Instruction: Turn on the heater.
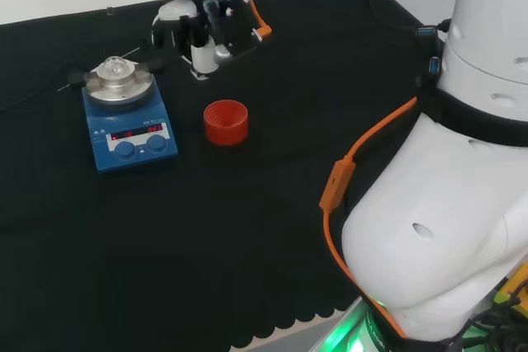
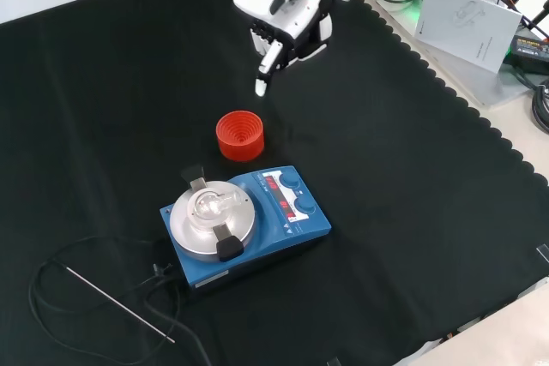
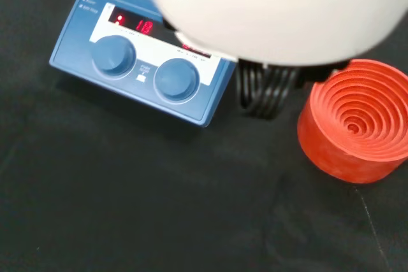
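The blue heater [image 1: 132,136] [image 2: 262,222] [image 3: 150,62] stands on the black cloth with a round metal plate and a small clear flask [image 1: 115,68] [image 2: 210,203] on top. Its red display [image 3: 135,25] is lit above two blue knobs [image 3: 115,54] [image 3: 176,79]. My hand [image 1: 210,32] [image 2: 287,27] hovers beyond the red ribbed ring stand [image 1: 226,121] [image 2: 239,135] [image 3: 357,119], apart from the heater. One white finger [image 2: 262,70] points down; the dark fingers [image 3: 268,90] are curled and hold nothing.
A black cable [image 2: 51,285] and a thin metal rod [image 2: 116,302] lie on the cloth beside the heater. The arm's white links [image 1: 462,171] stand at the head view's right. A white booklet [image 2: 467,15] and cables lie past the cloth's edge.
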{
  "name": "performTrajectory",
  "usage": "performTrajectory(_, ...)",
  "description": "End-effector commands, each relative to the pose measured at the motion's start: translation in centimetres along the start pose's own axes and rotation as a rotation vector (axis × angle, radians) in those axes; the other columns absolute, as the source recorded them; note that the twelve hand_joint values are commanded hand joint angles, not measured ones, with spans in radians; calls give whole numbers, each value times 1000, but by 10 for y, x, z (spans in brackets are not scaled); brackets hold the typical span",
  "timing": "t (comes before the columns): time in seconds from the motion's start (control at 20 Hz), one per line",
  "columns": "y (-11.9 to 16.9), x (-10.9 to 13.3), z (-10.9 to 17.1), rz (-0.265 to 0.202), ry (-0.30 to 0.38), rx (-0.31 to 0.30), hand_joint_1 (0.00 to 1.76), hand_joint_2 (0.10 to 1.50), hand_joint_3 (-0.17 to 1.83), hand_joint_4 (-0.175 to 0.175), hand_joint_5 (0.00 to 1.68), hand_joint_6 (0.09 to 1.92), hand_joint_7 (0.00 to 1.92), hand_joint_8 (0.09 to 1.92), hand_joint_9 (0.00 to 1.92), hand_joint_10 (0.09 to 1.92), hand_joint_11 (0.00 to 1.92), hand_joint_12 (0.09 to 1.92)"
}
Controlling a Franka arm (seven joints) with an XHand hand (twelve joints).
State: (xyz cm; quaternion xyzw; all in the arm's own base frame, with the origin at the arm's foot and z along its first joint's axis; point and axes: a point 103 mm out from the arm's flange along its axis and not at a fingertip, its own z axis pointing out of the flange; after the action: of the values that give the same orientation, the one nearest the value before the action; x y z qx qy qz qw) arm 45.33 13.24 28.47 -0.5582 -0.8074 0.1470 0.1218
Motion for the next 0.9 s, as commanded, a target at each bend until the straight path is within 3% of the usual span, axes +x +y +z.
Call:
performTrajectory(0.05, -4, 11, 3, -15, -26, 16, 1459, 332, 1457, -74, 315, 474, 1211, 1361, 1450, 1040, 1293, 1030)
performTrajectory(0.45, -11, 25, 9, -32, -57, 24, 1460, 329, 1468, -60, 270, 466, 1212, 1369, 1456, 1046, 1293, 1037)
performTrajectory(0.9, -15, 40, 21, -33, -46, 16, 1461, 325, 1475, -55, 244, 455, 1213, 1374, 1461, 1050, 1298, 1047)
